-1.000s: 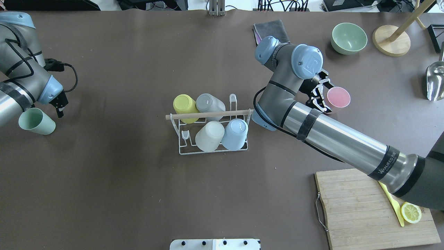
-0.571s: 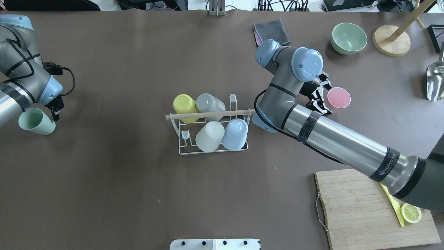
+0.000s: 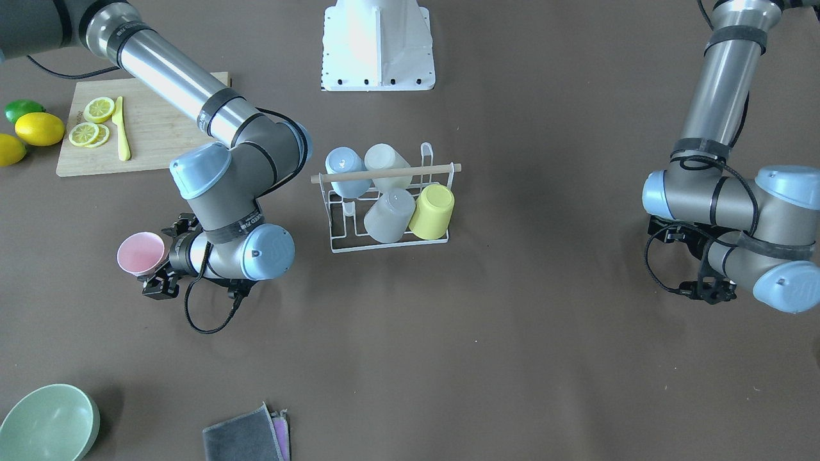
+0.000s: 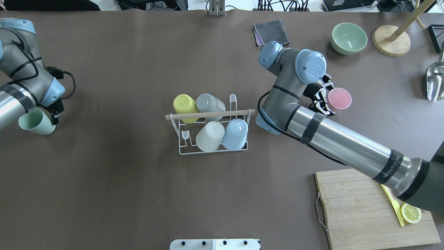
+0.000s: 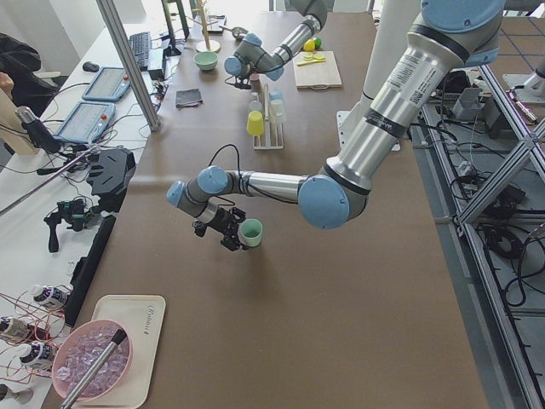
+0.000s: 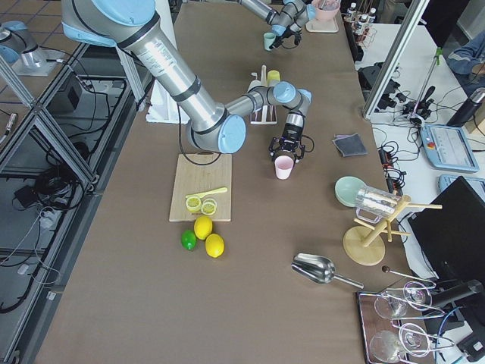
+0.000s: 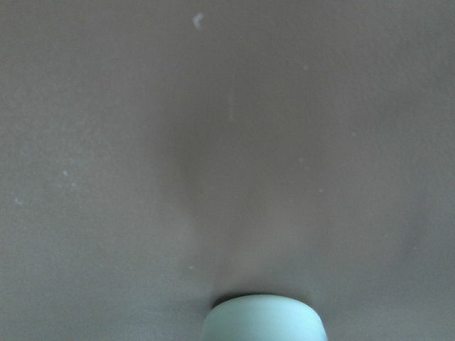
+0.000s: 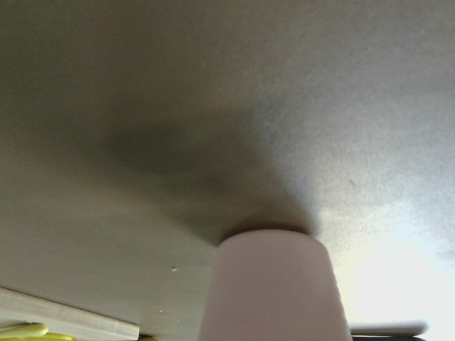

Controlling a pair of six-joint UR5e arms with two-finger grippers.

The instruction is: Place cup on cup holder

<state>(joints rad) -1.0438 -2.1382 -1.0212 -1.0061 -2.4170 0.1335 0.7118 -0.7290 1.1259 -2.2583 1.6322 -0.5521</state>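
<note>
The cup holder [image 4: 211, 114] carries four upturned cups [image 4: 210, 136]. The right gripper [image 4: 326, 98] is at the empty pink cup [image 4: 340, 98] and the left gripper [image 4: 55, 113] at the green cup [image 4: 36, 124]. I cannot tell whether either's fingers clamp.

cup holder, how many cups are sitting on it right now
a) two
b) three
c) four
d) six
c: the overhead view shows four cups on the cup holder, a yellow cup and a grey cup on the far side of its rod, and a white cup and a blue cup on the near side.
</note>
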